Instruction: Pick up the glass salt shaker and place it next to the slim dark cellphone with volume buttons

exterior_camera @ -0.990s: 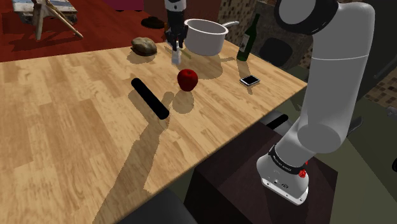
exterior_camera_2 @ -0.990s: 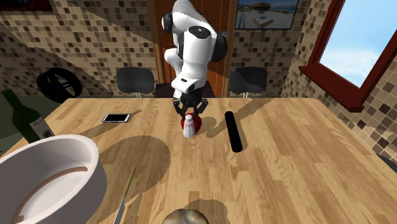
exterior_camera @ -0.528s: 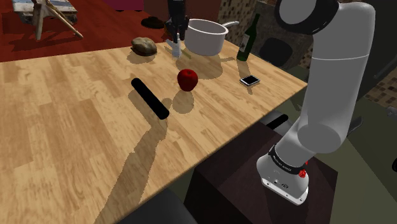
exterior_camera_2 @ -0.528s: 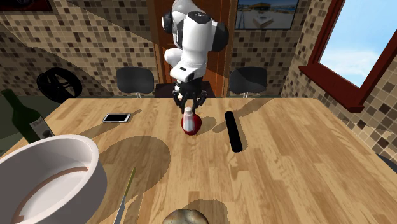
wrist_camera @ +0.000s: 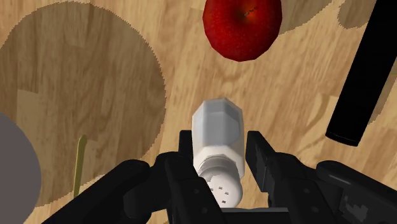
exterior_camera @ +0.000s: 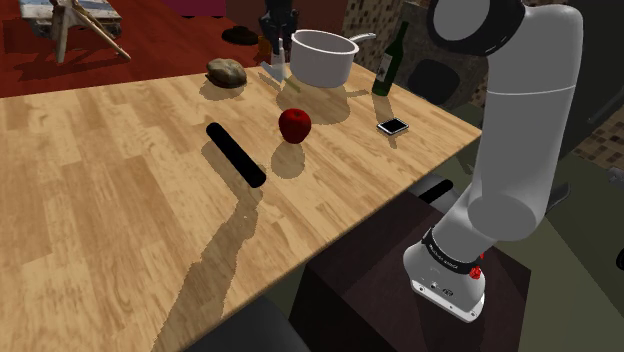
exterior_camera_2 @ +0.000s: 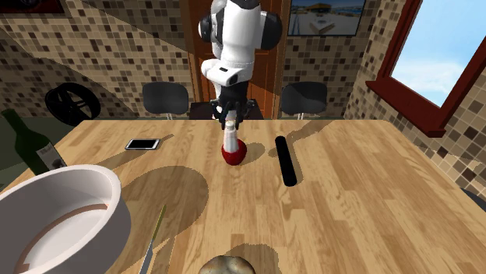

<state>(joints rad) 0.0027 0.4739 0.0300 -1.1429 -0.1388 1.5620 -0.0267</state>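
Note:
My black gripper (exterior_camera: 277, 45) is shut on a pale salt shaker (exterior_camera: 277, 69) and holds it upright in the air, above the table and beyond a red apple (exterior_camera: 294, 125). In the second exterior view the shaker (exterior_camera_2: 230, 138) hangs under the gripper (exterior_camera_2: 230, 123), right over the apple (exterior_camera_2: 233, 153). In the wrist view both fingers (wrist_camera: 257, 156) clasp the shaker (wrist_camera: 217, 130) near its perforated cap. A small phone (exterior_camera: 393, 126) with a dark screen and pale rim lies near the table's edge by the stand. A long, slim black object (exterior_camera: 236, 154) lies on the wood nearer the camera.
A white pot (exterior_camera: 322, 56) and a dark green bottle (exterior_camera: 390, 60) stand at the table's far side, close to the gripper. A brown lump (exterior_camera: 227, 72) sits to the shoulder view's left of them. Bare wooden table (exterior_camera: 110, 200) spreads to the shoulder view's left.
The gripper has risen with the shaker in it, lifting it from just above the tabletop to well above the apple. Nothing else on the table has moved.

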